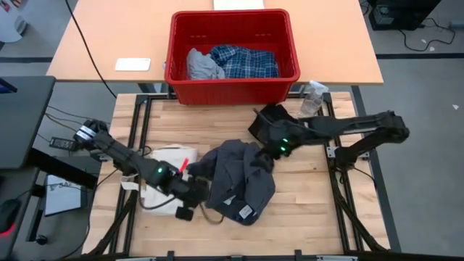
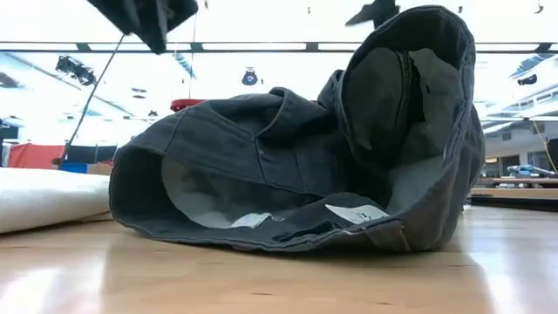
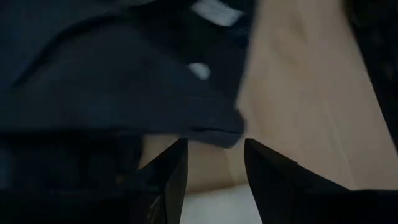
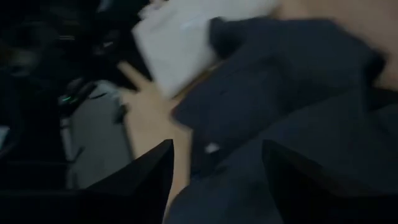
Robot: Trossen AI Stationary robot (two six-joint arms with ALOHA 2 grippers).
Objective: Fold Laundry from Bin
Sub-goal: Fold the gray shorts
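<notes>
A dark grey garment (image 1: 235, 177) lies crumpled on the wooden table, and its right part stands up as a tall fold (image 2: 410, 87). My left gripper (image 1: 190, 194) is open at the garment's left edge. In its wrist view (image 3: 214, 155) the cloth's hem (image 3: 211, 134) lies just ahead of the fingertips. My right gripper (image 1: 274, 150) is open over the garment's far right part (image 4: 286, 93). The red bin (image 1: 232, 90) stands at the far side and holds a plaid shirt (image 1: 246, 61) and a light grey piece (image 1: 203, 65). My right gripper hangs open over the garment's far right part, its fingers (image 4: 155, 180) well above the cloth. They do not touch it. My left gripper touches nothing.
A cream tote bag (image 1: 163, 167) lies on the table under my left arm, left of the garment. A black cloth (image 1: 267, 119) lies by my right arm. A clear bottle (image 1: 313, 98) stands at the far right, beside the bin. Bare wood shows to the right and near side.
</notes>
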